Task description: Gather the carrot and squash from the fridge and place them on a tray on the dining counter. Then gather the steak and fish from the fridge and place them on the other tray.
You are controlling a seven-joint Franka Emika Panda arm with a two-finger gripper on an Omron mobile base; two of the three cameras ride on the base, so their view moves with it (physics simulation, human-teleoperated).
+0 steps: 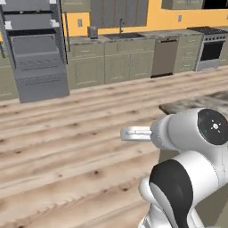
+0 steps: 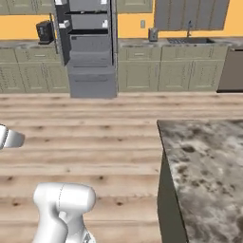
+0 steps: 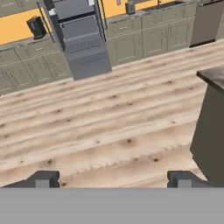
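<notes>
Wood-plank flooring (image 1: 67,147) spans the open area between the robot and the far wall of olive-green cabinets (image 2: 156,73) under a yellow backsplash. At far left in the left base view stands the grey fridge (image 1: 38,53); it also sits upper centre-left in the right base view and in the hand view. Its interior shelves cannot be resolved at this range, so the carrot, squash, steak and fish cannot be made out. Right of the fridge along the same wall are a sink with faucet (image 1: 121,32), a dark dishwasher panel (image 1: 164,57) and, cut off at the frame edge, a stove (image 1: 212,49). The marble-topped dining counter (image 2: 209,166) occupies the right side of the right base view and is cropped at the right and bottom edges; the visible part of its top is bare stone. In the hand view the gripper (image 3: 114,178) shows two dark fingertips (image 3: 43,178) spread wide apart over bare floor, gripping nothing. The fridge lies well apart from the gripper, ahead and to its left, across the floor.
</notes>
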